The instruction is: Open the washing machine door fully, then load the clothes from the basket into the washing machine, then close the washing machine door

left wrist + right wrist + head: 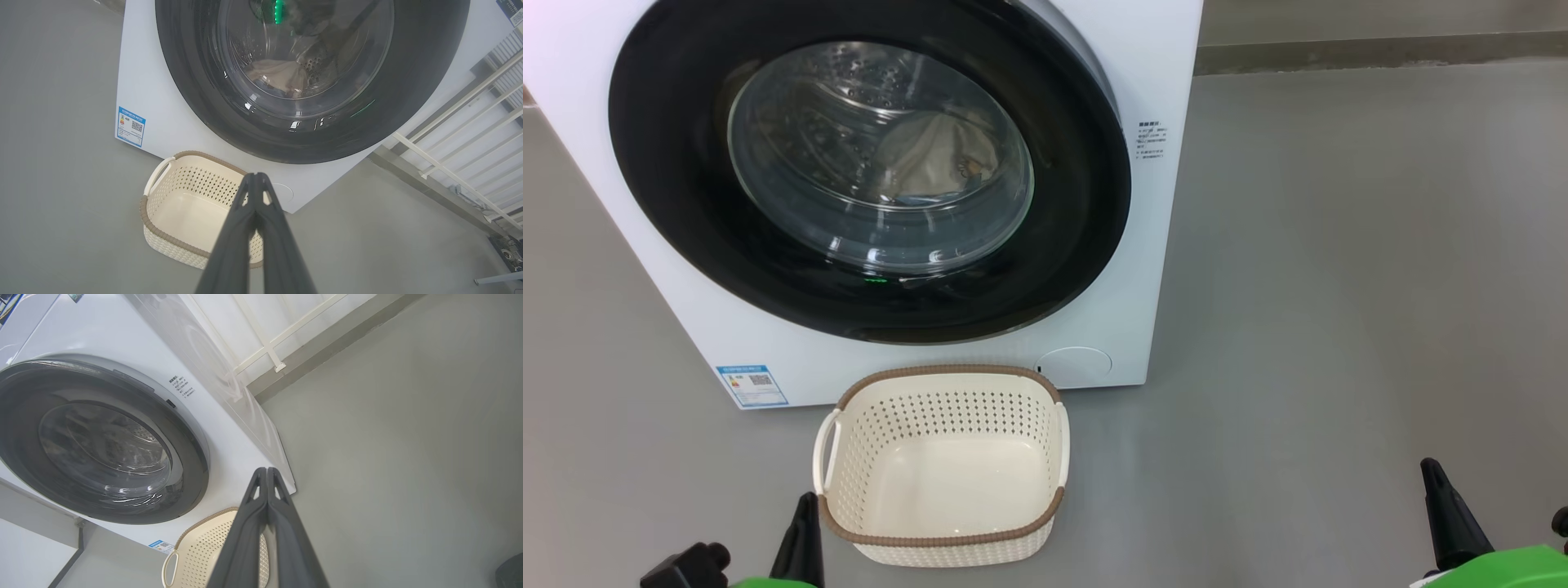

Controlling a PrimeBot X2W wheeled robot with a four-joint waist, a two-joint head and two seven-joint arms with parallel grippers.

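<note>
washing machine door [870, 175] shut, clothes [935, 157] inside

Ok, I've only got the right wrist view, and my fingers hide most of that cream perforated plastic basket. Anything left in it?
Observer: No, the basket is empty down to its bare floor.
Operator: Where's the laundry then?
Observer: A cream garment lies inside the white washing machine, behind the round black-rimmed door's glass.
Operator: And the left gripper?
Observer: Left gripper is shut, fingers together, holding nothing.

white washing machine [915, 359], black-rimmed door [670, 204], cream perforated basket [947, 408]
</note>
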